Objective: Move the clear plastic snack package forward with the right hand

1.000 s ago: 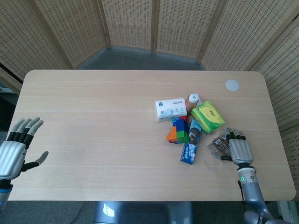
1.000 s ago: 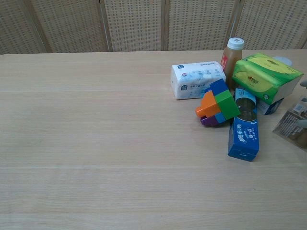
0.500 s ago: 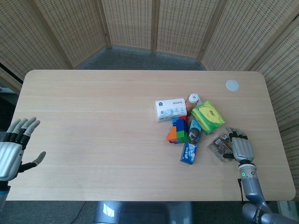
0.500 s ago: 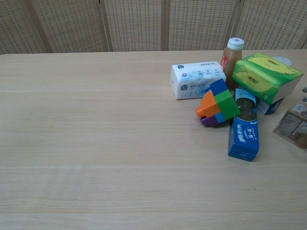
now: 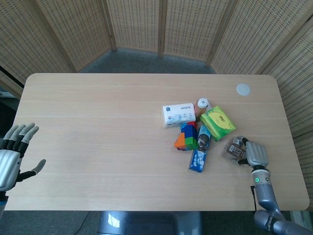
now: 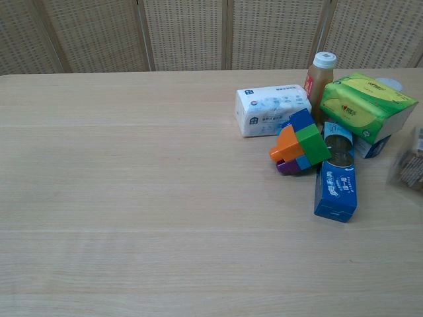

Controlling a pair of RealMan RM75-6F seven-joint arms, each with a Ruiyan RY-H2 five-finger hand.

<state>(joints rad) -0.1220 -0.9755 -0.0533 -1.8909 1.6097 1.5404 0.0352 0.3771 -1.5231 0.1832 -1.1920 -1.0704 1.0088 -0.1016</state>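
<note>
The clear plastic snack package (image 5: 233,148) with brown contents lies near the table's right side, just below the green tissue box. My right hand (image 5: 257,154) is at its right side, fingers curled over the package's edge and gripping it. In the chest view only part of the package (image 6: 414,168) shows at the right border, and the hand itself is out of frame there. My left hand (image 5: 11,155) hangs off the table's left edge with its fingers spread and nothing in it.
Left of the package is a cluster: green tissue box (image 5: 218,123), blue carton (image 5: 200,154), coloured block toy (image 5: 187,137), white tissue pack (image 5: 178,114) and a capped bottle (image 5: 203,104). A small white disc (image 5: 243,89) sits at the far right of the table (image 5: 98,127).
The right hand and the snack package have shifted to the right and slightly away from the blue carton. The left hand has barely moved.
</note>
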